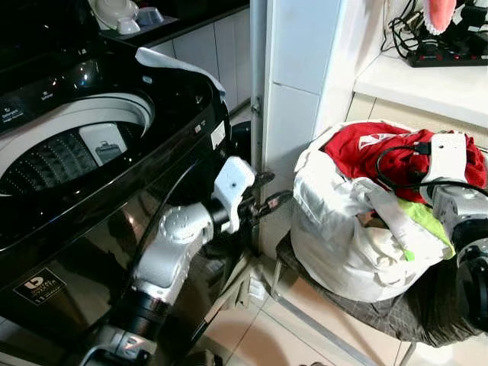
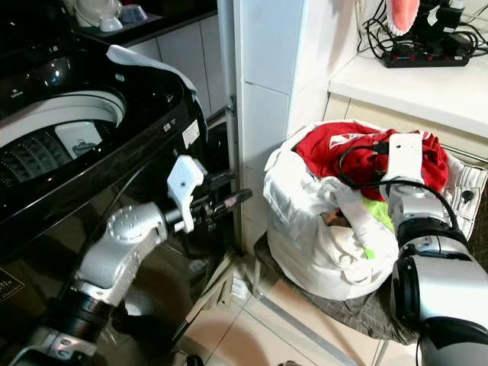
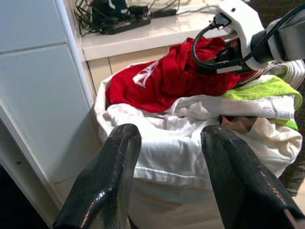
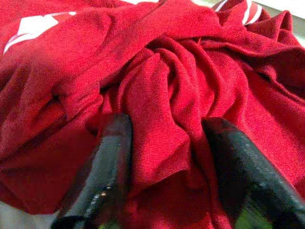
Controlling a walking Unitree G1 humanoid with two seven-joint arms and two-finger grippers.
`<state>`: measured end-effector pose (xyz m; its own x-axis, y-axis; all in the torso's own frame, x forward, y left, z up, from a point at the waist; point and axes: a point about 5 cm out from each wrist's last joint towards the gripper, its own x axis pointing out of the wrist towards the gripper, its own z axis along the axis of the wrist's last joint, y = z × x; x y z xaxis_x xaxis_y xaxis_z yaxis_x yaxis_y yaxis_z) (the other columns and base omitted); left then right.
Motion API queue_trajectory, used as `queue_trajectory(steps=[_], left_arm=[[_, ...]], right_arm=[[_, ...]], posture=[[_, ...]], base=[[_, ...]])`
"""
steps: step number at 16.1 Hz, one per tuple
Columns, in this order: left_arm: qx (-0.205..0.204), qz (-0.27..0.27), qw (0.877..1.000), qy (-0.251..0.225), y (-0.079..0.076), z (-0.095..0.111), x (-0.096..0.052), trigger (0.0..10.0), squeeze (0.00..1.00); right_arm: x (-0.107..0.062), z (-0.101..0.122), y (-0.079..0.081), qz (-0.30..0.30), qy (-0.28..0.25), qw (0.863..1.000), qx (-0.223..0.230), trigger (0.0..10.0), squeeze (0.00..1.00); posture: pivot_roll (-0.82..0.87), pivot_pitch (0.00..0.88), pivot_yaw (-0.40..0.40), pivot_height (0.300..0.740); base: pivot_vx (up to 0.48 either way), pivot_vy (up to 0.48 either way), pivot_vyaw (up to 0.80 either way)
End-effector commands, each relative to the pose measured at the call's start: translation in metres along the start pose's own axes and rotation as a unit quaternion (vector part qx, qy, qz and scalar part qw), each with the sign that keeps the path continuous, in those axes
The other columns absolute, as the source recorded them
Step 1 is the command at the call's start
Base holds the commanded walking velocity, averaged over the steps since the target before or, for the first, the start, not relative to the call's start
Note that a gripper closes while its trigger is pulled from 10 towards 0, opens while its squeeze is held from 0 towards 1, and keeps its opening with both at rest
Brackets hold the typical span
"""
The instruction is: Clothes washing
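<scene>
Head views: the washer (image 1: 69,152) stands open on the left; a white laundry bag (image 1: 343,244) heaped with clothes sits right.
Left wrist: left tool (image 3: 169,179) open, apart from the bag.
Right wrist: right tool (image 4: 167,167) open, fingers pressed into the red shirt (image 4: 157,71) atop the pile.

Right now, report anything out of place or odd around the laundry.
Nothing is spilled or damaged. The white laundry bag is overstuffed, with a red garment heaped above its rim. The right end effector straddles a fold of that garment; the left end effector hangs open facing the bag.
</scene>
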<state>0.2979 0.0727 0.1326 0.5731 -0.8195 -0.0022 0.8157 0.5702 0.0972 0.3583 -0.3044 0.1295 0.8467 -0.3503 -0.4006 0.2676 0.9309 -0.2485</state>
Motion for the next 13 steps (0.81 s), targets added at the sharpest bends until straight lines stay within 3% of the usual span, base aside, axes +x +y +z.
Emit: queue_trajectory(steps=[1,5,13], left_arm=[[0.002,0.01,1.0,0.005,0.003,-0.007,-0.006,10.0,0.0],[0.011,0.023,1.0,0.003,-0.003,-0.023,-0.011,10.0,0.0],[0.023,0.022,1.0,-0.001,-0.004,-0.026,-0.01,10.0,0.0]], right_arm=[[0.0,-0.004,0.002,0.003,0.005,1.0,0.0,0.0,0.0],[0.0,-0.007,0.0,-0.002,0.003,1.0,-0.004,0.0,0.0],[0.0,-0.01,0.0,-0.004,0.002,1.0,-0.001,0.0,0.0]], posture=[[0.02,0.0,0.061,0.74],[0.02,0.0,0.05,0.74],[0.03,0.0,0.048,0.74]], base=[[0.0,0.0,0.0],[0.0,0.0,0.0],[0.0,0.0,0.0]])
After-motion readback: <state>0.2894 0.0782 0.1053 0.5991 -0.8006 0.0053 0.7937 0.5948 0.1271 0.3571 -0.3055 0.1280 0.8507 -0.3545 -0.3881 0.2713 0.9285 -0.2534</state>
